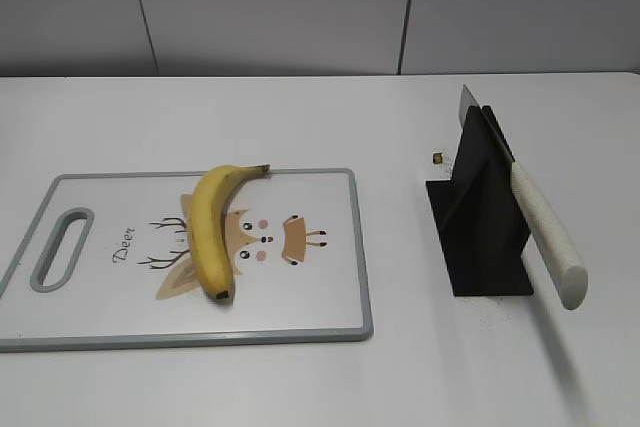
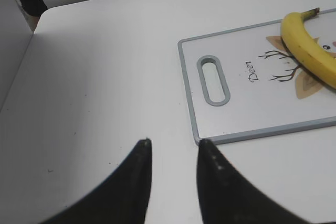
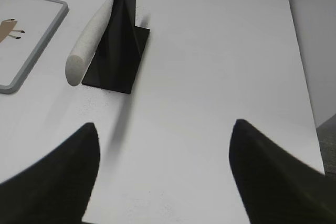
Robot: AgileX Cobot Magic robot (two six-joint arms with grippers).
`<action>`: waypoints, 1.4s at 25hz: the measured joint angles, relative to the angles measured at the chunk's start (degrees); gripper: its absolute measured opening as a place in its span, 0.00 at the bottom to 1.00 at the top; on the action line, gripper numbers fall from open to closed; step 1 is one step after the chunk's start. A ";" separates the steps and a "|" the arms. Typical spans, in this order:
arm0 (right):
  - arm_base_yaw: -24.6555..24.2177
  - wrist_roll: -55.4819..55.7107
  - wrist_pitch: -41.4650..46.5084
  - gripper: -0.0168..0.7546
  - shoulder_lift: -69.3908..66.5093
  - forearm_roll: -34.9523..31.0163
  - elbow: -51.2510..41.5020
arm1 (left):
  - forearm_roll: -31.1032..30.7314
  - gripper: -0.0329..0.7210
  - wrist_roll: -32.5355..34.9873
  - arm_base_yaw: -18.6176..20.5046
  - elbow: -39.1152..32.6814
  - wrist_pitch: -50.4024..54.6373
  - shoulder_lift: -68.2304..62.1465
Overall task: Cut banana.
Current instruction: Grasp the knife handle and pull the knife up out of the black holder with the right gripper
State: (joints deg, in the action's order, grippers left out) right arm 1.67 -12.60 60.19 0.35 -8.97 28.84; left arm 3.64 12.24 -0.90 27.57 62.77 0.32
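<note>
Right gripper: jaws wide apart, holding nothing, positioned near the black knife stand. Left gripper: jaws narrowly parted, holding nothing, well above the table. The banana lies on the cutting board. The knife rests in the stand, right of the board.

Bright even light, soft shadows, sharp focus.

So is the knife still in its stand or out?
In: the knife rests slanted in the black stand, handle sticking out, no jaws touching it.
</note>
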 joint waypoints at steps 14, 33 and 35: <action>0.00 0.06 0.00 0.78 0.00 0.00 0.00 | 0.00 0.36 0.00 0.00 0.00 0.00 0.00; 0.00 0.06 0.00 0.78 0.00 0.00 0.00 | 0.00 0.36 0.00 0.00 0.00 0.00 0.00; 0.00 0.06 0.00 0.78 0.00 0.00 0.00 | 0.00 0.36 0.00 0.00 0.00 0.00 0.00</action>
State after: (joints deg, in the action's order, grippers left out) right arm 1.67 -12.54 60.19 0.35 -8.97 28.84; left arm 3.64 12.24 -0.90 27.57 62.77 0.32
